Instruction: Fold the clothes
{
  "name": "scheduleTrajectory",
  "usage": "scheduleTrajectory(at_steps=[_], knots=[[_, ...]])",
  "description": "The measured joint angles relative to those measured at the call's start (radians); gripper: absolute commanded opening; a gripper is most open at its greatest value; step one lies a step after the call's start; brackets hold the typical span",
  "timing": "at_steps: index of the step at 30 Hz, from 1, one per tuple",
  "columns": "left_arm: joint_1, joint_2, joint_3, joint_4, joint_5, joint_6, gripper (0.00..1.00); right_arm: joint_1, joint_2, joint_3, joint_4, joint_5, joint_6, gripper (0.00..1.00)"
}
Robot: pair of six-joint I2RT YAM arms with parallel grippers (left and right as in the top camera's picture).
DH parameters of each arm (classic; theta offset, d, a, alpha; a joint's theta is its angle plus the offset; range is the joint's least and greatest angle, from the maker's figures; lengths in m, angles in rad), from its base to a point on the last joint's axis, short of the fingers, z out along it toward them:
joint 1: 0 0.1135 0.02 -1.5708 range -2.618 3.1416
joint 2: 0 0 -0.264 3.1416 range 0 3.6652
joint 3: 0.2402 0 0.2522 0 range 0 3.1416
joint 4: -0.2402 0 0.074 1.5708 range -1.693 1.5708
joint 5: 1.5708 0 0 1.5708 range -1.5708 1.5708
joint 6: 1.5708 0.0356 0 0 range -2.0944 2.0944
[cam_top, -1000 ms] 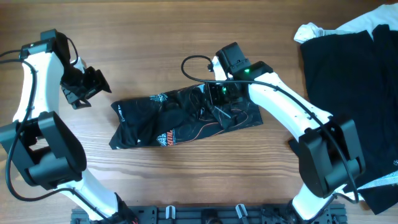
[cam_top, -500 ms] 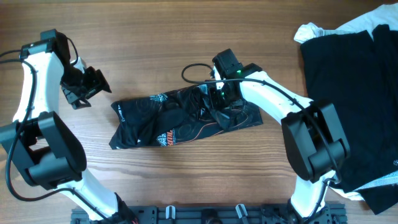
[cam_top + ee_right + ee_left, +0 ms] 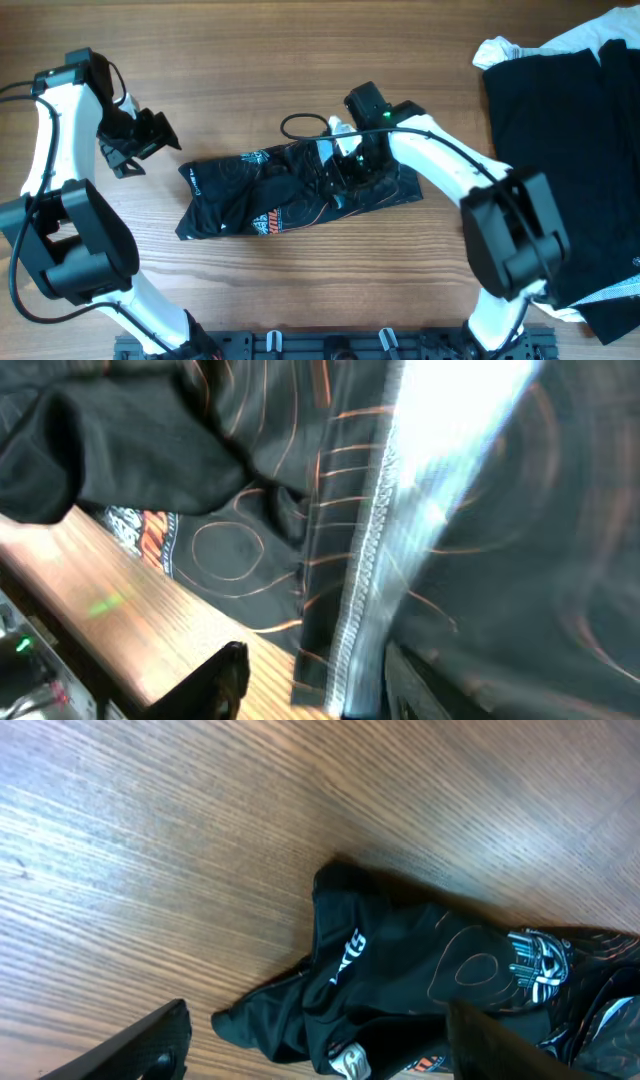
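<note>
Only illegible logos [image 3: 345, 955] on black jersey [image 3: 410, 995]

No lettering could be read. The crumpled black jersey with thin orange-red wavy lines [image 3: 290, 190] carried a white printed word [image 3: 345, 957], a white crest [image 3: 528, 965] and, at the left of the right wrist view, an orange-and-white logo [image 3: 140, 530], all too small or blurred.

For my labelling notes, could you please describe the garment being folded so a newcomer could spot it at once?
On the wooden table, look at the middle, under the right gripper. The black jersey bunched there has thin orange wavy lines and logos, unlike the plain black pile at right.
</note>
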Motion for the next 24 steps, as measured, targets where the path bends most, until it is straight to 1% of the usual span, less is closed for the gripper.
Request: scheduleTrajectory(at_steps=[3, 5, 7, 11, 12, 13, 14, 15, 16, 17, 18, 19, 20, 22, 24], knots=[[-0.002, -0.002, -0.032, 0.009, 0.006, 0.044, 0.87, -0.006, -0.117, 0.0, -0.018, 0.197, 0.1, 0.65], [-0.01, -0.007, -0.098, 0.045, 0.009, 0.068, 0.88, -0.025, -0.187, 0.0, -0.019, 0.287, 0.148, 0.65], [-0.022, -0.01, -0.169, 0.106, 0.011, 0.08, 0.87, -0.048, -0.219, 0.0, -0.027, 0.332, 0.175, 0.66], [-0.055, -0.011, -0.325, 0.243, 0.018, 0.123, 0.87, -0.073, -0.224, 0.0, -0.042, 0.371, 0.198, 0.66], [-0.068, -0.011, -0.355, 0.261, 0.021, 0.135, 0.87, -0.073, -0.224, 0.0, -0.042, 0.374, 0.199, 0.66], [-0.081, -0.011, -0.388, 0.293, 0.019, 0.143, 0.84, -0.073, -0.224, 0.0, -0.042, 0.377, 0.2, 0.66], [-0.099, -0.03, -0.41, 0.321, 0.016, 0.15, 0.72, -0.073, -0.224, 0.0, -0.041, 0.378, 0.203, 0.66], [-0.12, -0.054, -0.443, 0.359, 0.006, 0.158, 0.43, -0.073, -0.224, 0.0, -0.045, 0.381, 0.206, 0.66], [-0.131, -0.067, -0.463, 0.388, -0.002, 0.156, 0.36, -0.073, -0.224, 0.0, -0.046, 0.381, 0.206, 0.66], [-0.14, -0.079, -0.482, 0.419, 0.0, 0.158, 0.31, -0.073, -0.224, 0.0, -0.047, 0.382, 0.206, 0.66], [-0.153, -0.082, -0.492, 0.436, 0.012, 0.16, 0.28, -0.073, -0.224, 0.0, -0.048, 0.381, 0.206, 0.66], [-0.171, -0.082, -0.497, 0.446, 0.03, 0.163, 0.22, -0.073, -0.224, 0.0, -0.05, 0.381, 0.206, 0.66], [-0.196, -0.081, -0.505, 0.455, 0.057, 0.171, 0.21, -0.073, -0.224, 0.0, -0.051, 0.381, 0.206, 0.65], [-0.214, -0.079, -0.509, 0.458, 0.084, 0.174, 0.16, -0.073, -0.224, 0.0, -0.054, 0.382, 0.206, 0.66], [-0.217, -0.076, -0.512, 0.458, 0.107, 0.176, 0.1, -0.073, -0.224, 0.0, -0.054, 0.386, 0.206, 0.66]])
